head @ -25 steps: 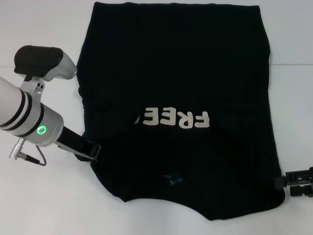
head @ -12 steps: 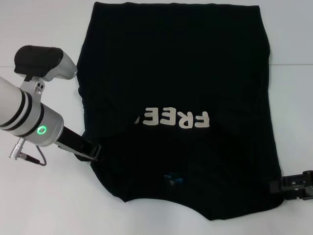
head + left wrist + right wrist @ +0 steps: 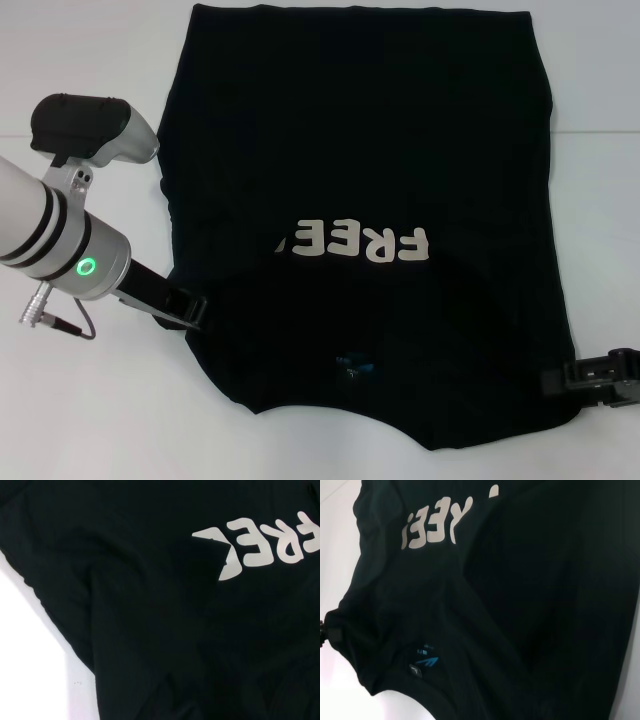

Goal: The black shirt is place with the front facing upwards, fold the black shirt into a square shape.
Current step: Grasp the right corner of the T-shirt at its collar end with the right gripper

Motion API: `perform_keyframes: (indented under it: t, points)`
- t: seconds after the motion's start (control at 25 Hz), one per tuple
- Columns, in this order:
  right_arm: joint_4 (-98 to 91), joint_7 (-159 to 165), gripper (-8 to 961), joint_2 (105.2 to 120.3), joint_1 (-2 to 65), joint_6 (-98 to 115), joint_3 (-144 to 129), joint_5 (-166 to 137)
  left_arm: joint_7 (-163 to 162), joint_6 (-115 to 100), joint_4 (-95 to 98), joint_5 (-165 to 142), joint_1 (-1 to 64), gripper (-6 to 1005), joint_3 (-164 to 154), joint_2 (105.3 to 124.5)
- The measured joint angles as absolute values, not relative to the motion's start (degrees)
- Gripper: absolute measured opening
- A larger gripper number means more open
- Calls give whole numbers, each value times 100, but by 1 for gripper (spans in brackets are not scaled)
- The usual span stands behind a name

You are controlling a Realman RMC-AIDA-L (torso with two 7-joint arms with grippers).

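Note:
The black shirt [image 3: 370, 150] lies flat on the white table, with its cream letters [image 3: 365, 243] facing up and its blue neck label [image 3: 352, 365] towards me. Both sleeves look folded in. My left gripper [image 3: 192, 310] is at the shirt's left edge near the shoulder, shut on the cloth, which bunches there. My right gripper [image 3: 560, 381] is low at the shirt's right edge near the other shoulder, touching the cloth. The left wrist view is filled by the shirt [image 3: 125, 605] and its letters. The right wrist view shows the shirt [image 3: 545, 580] and the label [image 3: 425, 660].
The white table [image 3: 90, 400] shows bare on both sides of the shirt and along the near edge. The shirt's hem lies at the far side.
My right gripper has slid left, from just off the shirt's right edge onto that edge. The left arm and the shirt have stayed still.

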State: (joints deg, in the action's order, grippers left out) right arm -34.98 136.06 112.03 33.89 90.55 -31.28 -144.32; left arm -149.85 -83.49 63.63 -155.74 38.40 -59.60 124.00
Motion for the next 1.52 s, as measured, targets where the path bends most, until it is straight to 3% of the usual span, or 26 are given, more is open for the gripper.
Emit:
perform_keyframes:
  t: [0.44, 0.64, 1.08, 1.4, 1.52]
  points:
    - [-3498, 13657, 802, 11200, 3437, 8929, -3232, -14431, -14985, -8350, 6363, -15574, 3841, 52, -5959, 12400]
    - [-3498, 13661, 701, 11208, 3476, 8871, -3357, -14432, -14982, -8352, 6363, -15574, 3847, 52, -5975, 12400]
    - [-3498, 13760, 196, 11252, 3558, 8832, -3564, -14445, -14920, -8360, 6363, -15563, 3858, 51, -5941, 12401]
    - [-3530, 13786, 49, 11249, 3600, 8841, -3700, -14449, -14909, -8360, 6363, -15549, 3842, 51, -5939, 12400]
    - [-3543, 13751, 49, 11238, 3611, 8885, -3708, -14449, -14907, -8361, 6363, -15542, 3841, 51, -5927, 12400]
